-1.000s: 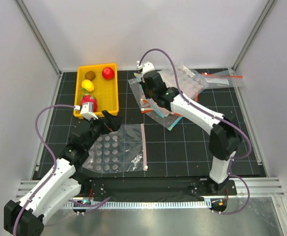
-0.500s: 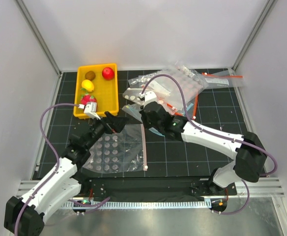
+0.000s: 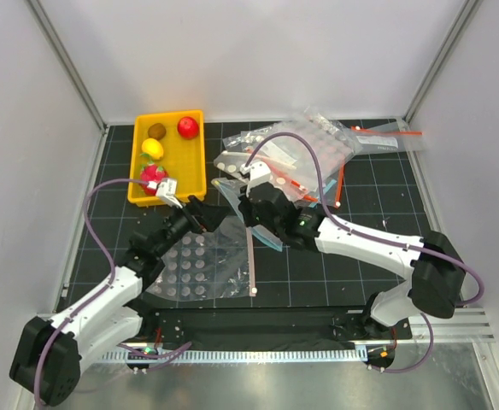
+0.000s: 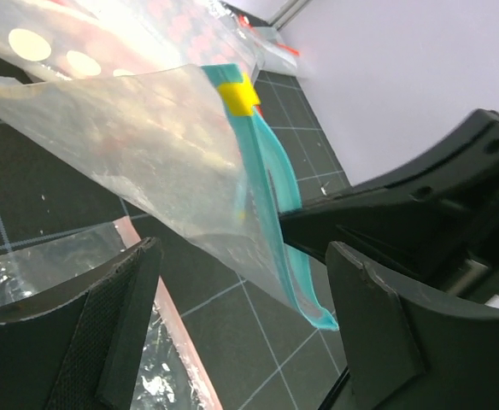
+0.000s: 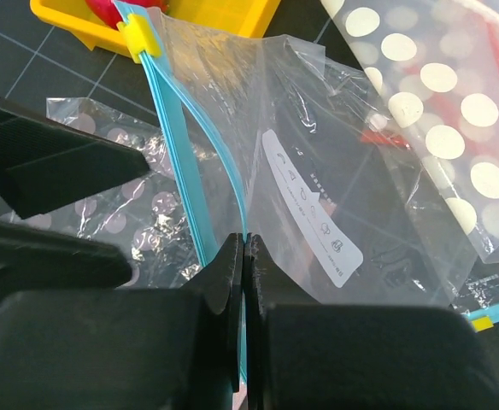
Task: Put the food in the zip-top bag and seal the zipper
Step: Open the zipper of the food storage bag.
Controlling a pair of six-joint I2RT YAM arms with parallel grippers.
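Observation:
The four toy fruits lie in a yellow tray [image 3: 195, 162]: kiwi [image 3: 156, 131], red ball [image 3: 188, 126], lemon [image 3: 152, 148], pink-red fruit [image 3: 153, 176]. My right gripper [image 3: 248, 220] [image 5: 245, 248] is shut on the clear zip-top bag [image 5: 326, 179] right at its light-blue zipper [image 5: 174, 145], holding it above the mat. A yellow slider [image 5: 138, 38] sits at the zipper's far end. My left gripper [image 3: 208, 215] [image 4: 241, 316] is open, its fingers [image 4: 117, 316] just short of the bag's zipper edge, not touching it.
A white-dotted bag [image 3: 200, 263] with a pale pink strip [image 3: 251, 256] lies flat on the mat under both grippers. A heap of other bags [image 3: 318, 143], some with red-orange strips [image 3: 388, 132], lies at the back right. The two grippers are very close together.
My right arm has swung from the back heap toward the near left, carrying the clear bag to the left gripper. My left gripper has moved a little to the right to meet it.

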